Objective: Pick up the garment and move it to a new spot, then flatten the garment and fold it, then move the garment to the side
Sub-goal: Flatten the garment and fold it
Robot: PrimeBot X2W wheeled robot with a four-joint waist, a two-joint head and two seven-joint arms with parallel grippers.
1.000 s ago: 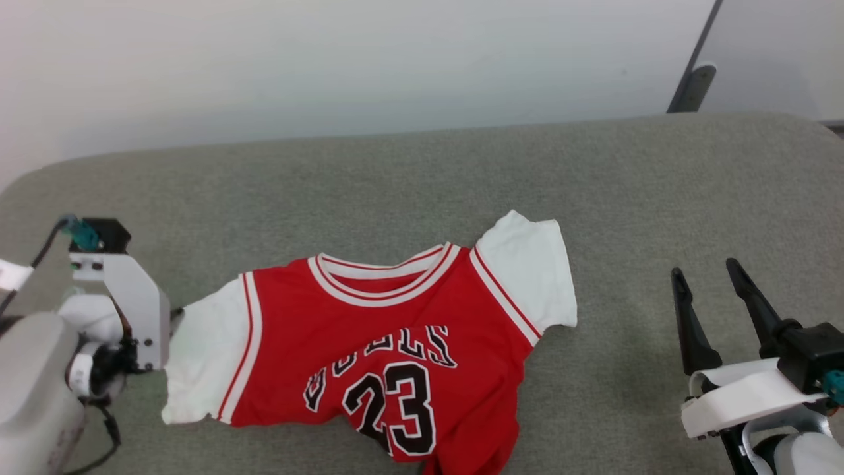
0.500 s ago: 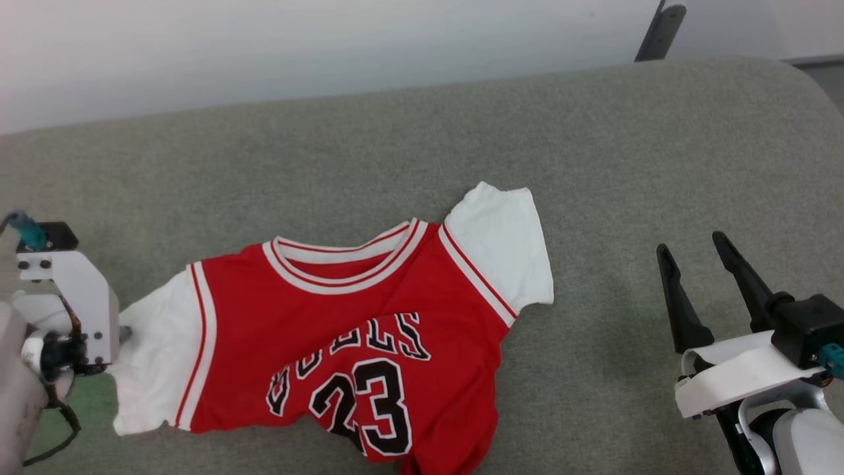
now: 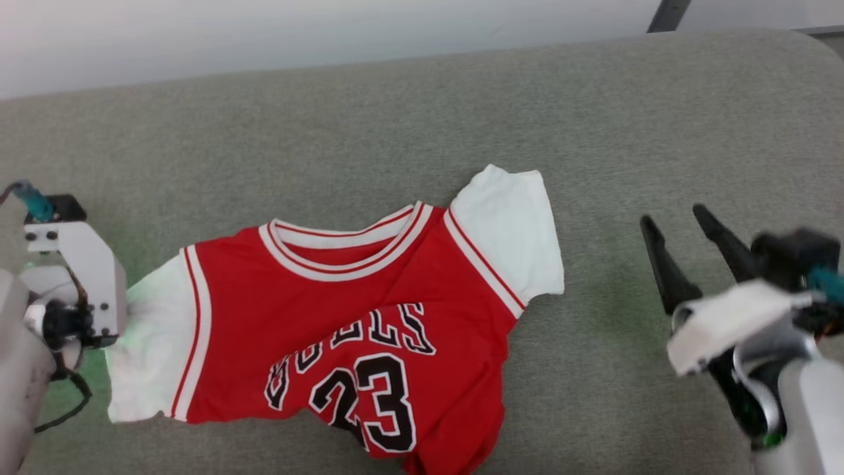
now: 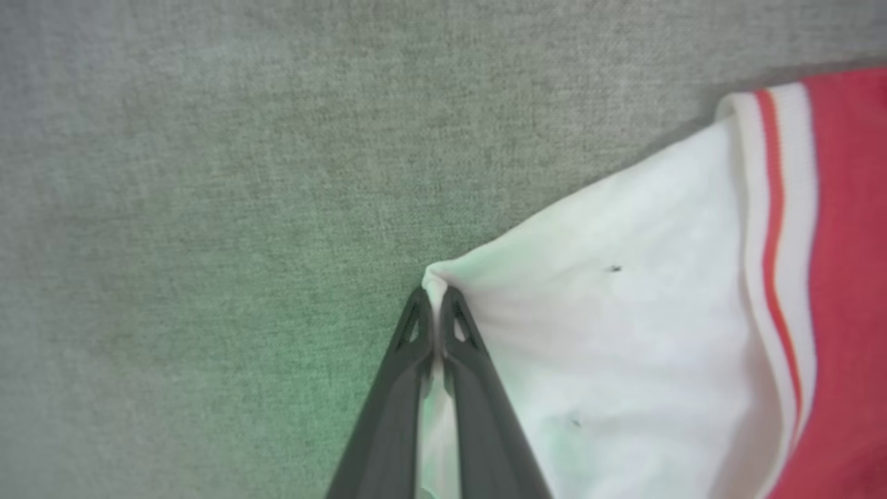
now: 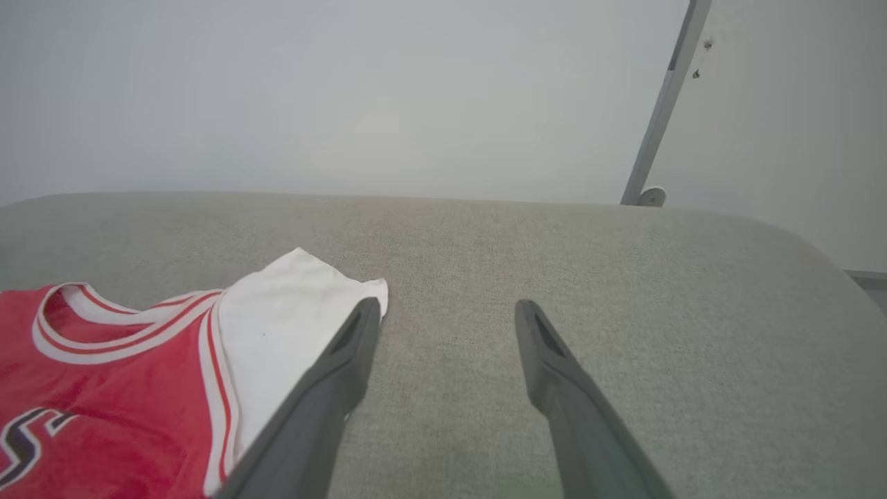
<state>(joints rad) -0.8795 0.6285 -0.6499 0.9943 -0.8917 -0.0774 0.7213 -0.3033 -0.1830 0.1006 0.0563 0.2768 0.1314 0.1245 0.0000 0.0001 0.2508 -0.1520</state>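
Left gripper (image 4: 434,305) is clenched on the white sleeve edge of the red jersey (image 3: 343,290); right gripper (image 5: 447,312) gapes over bare grey cushion (image 3: 659,119) right of the jersey.

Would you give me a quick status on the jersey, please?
Left gripper shut on jersey sleeve edge. Right gripper open, apart from it. No obstacle seen.

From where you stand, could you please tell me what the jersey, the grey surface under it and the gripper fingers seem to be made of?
Jersey: soft matte cloth, probably knit; it puckers where the left gripper pinches the white sleeve. Grey surface: woven upholstery, speckled fine weave, likely padded. Fingers: dark matte with triangular cut-outs, probably plastic or rubber.
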